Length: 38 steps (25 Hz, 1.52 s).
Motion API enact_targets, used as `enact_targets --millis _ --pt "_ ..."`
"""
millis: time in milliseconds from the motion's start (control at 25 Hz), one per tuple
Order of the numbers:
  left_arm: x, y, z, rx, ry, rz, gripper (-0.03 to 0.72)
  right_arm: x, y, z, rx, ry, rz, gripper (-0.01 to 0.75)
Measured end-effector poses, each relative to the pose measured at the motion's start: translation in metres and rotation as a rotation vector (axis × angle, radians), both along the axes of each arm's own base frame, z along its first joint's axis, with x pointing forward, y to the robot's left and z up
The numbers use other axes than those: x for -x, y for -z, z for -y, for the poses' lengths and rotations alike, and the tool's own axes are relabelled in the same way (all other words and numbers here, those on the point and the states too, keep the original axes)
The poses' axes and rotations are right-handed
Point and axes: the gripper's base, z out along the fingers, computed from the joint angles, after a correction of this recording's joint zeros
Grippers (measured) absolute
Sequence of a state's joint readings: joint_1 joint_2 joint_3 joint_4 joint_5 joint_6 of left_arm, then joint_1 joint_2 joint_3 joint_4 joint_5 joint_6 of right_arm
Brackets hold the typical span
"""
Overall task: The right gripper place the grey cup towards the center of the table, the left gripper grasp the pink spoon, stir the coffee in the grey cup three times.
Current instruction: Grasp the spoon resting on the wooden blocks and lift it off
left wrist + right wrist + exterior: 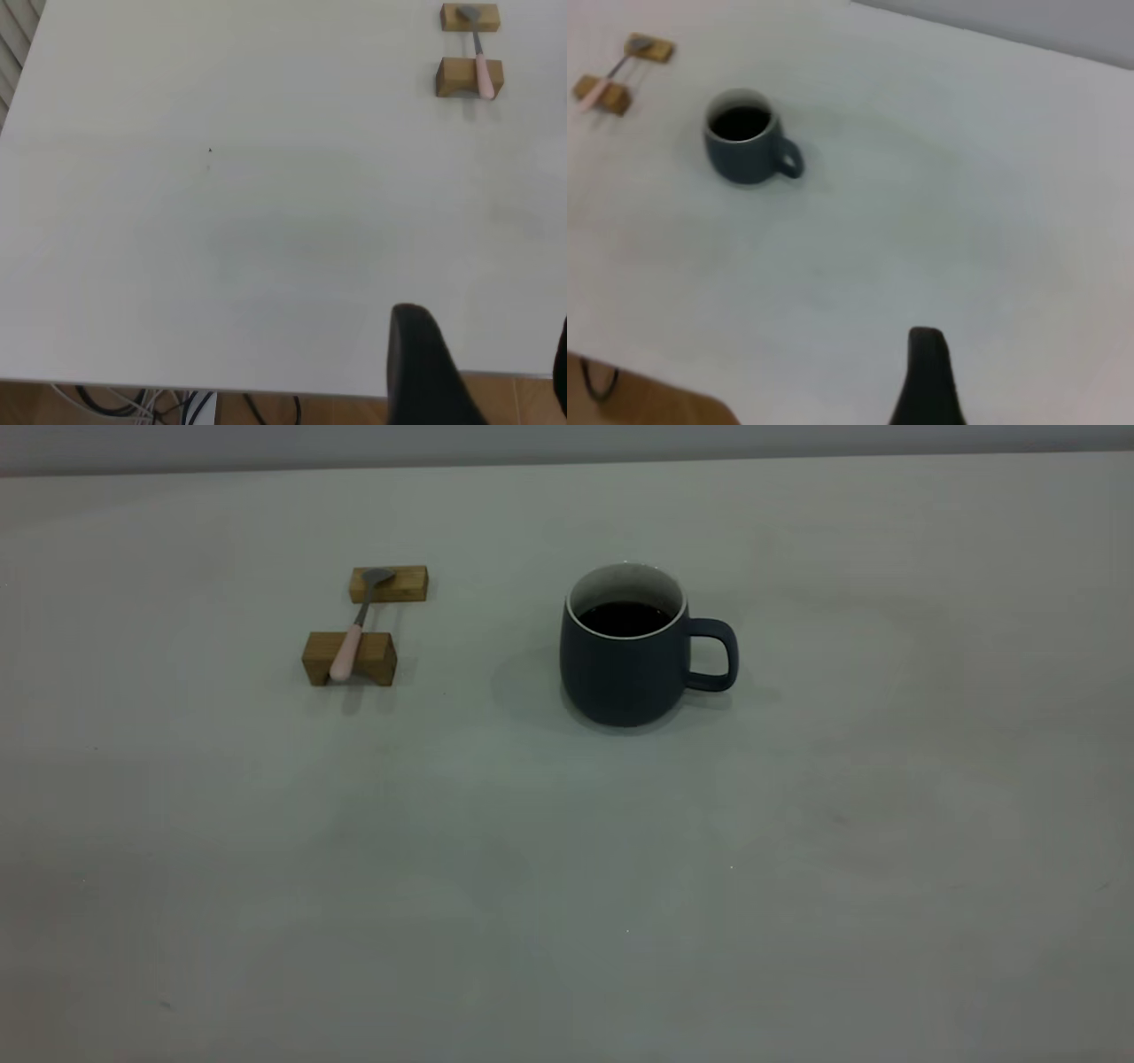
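The grey cup (625, 669) stands upright near the middle of the table (567, 868), handle pointing right, with dark coffee (625, 617) inside. Left of it the pink spoon (354, 633) lies across two wooden blocks, its bowl on the far one. Neither gripper appears in the exterior view. In the left wrist view my left gripper (487, 332) is open and empty over the table's edge, far from the spoon (481, 66). In the right wrist view one dark finger (926, 376) of my right gripper (1010, 354) shows alone, well away from the cup (744, 146).
The tan wooden blocks (388, 584) (350, 658) hold the spoon off the table. Cables (133, 403) hang below the table's edge, above a wooden floor. A grey wall (567, 443) runs behind the far edge.
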State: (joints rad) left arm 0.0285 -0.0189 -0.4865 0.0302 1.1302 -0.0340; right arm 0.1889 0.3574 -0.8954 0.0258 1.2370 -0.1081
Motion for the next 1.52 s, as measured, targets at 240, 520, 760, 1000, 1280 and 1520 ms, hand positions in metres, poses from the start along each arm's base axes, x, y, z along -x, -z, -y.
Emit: enact_targets --millis 240,520,760,1000,1280,1520 --pt "0.000 0.000 0.000 0.000 0.000 0.000 0.434 0.037 0.052 0.007 -0.048 0.133 0.076 0.589" --pt "0.000 0.000 0.000 0.000 0.000 0.000 0.434 0.034 0.082 0.006 -0.041 0.177 0.031 0.585" --pt "0.000 0.000 0.000 0.000 0.000 0.000 0.434 0.034 0.083 0.007 -0.030 0.189 0.029 0.583" --pt "0.000 0.000 0.000 0.000 0.000 0.000 0.434 0.024 0.098 0.005 -0.033 0.180 -0.003 0.583" --pt "0.000 0.000 0.000 0.000 0.000 0.000 0.434 0.016 0.107 0.003 -0.046 0.161 0.008 0.583" --pt "0.000 0.000 0.000 0.000 0.000 0.000 0.434 0.016 0.107 0.003 -0.042 0.158 0.009 0.582"
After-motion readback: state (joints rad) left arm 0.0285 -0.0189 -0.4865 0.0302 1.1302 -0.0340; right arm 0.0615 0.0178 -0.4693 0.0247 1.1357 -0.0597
